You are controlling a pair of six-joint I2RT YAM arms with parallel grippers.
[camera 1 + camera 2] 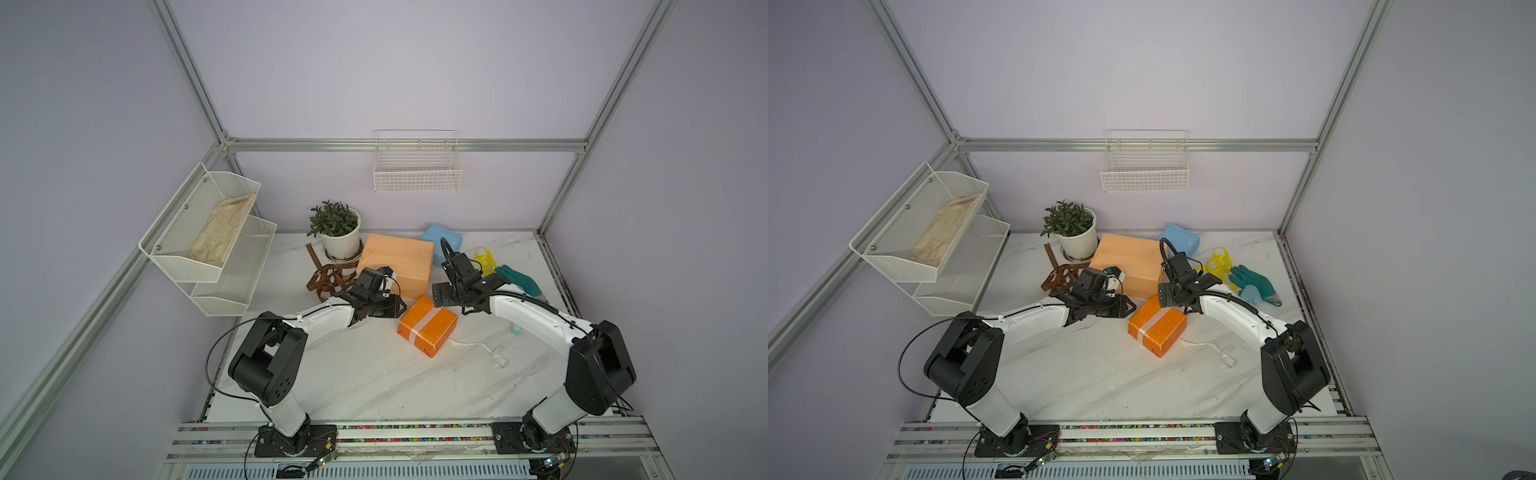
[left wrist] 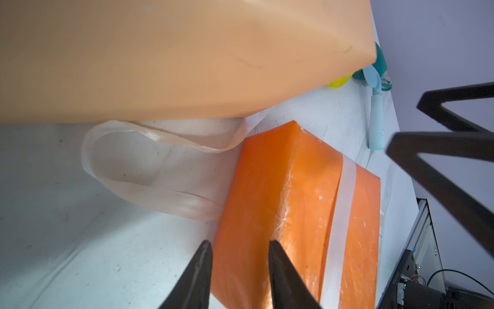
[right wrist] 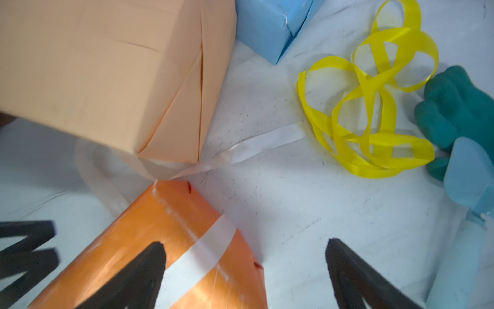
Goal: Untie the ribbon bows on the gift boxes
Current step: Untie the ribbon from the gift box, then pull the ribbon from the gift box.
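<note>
White ribbon (image 2: pixel 171 199): slack loop beside bright orange box (image 2: pixel 280 187) (band wraps it);
Left hand (image 2: pixel 238 248): half-open, empty, at box edge;
Right hand (image 3: pixel 244 244): wide open, empty, likely poised to regrasp.

Soft even light, blurred wrist views

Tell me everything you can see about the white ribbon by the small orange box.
The white ribbon is thin, flat, slightly see-through, satin-like. One stretch wraps across the bright orange box. Beyond the box a slack loop lies on the table, reaching the foot of the peach box, and a tail runs flat toward the yellow ribbon. In both top views a white strand, apparently the same ribbon, trails off the box's near side. No tidy bow shows.
</note>
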